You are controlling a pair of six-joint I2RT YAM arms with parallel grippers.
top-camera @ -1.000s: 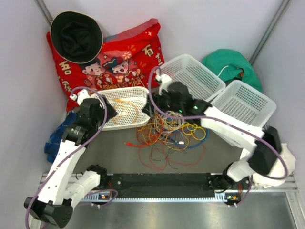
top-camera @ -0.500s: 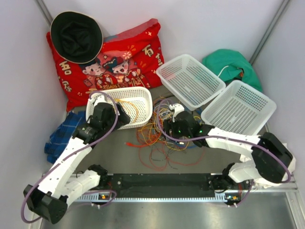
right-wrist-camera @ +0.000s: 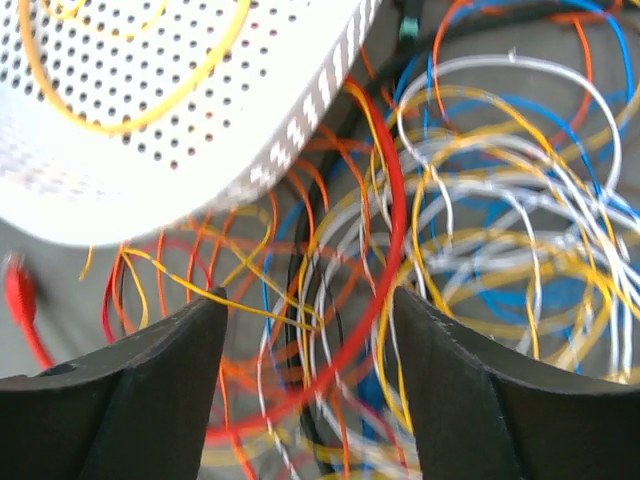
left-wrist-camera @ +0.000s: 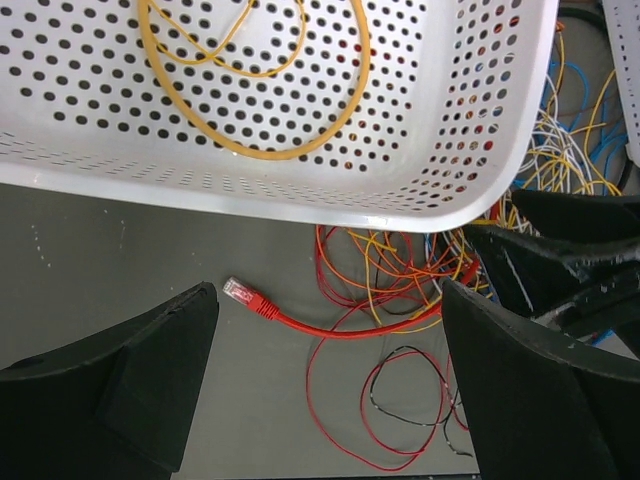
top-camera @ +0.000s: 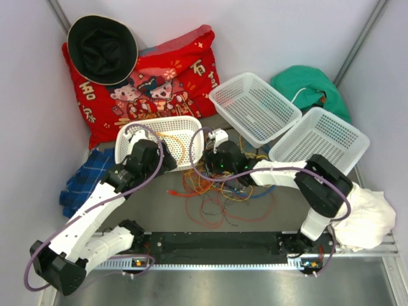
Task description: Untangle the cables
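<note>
Both splayed, left hand [left-wrist-camera: 327, 300] beside basket [left-wrist-camera: 300, 190], right hand [right-wrist-camera: 308, 300] above cables [right-wrist-camera: 500, 230]

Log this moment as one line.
left gripper: open, empty, beside white basket | right gripper: open, above cables | yellow cable: in basket | cables: tangled

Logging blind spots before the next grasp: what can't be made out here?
1. Top view: the jaws of the right gripper, hidden under its own wrist.
2. Right wrist view: crossings among the cables, blurred near the lens.
3. Left wrist view: the far end of the red cable, lost at the rim of the white basket.
</note>
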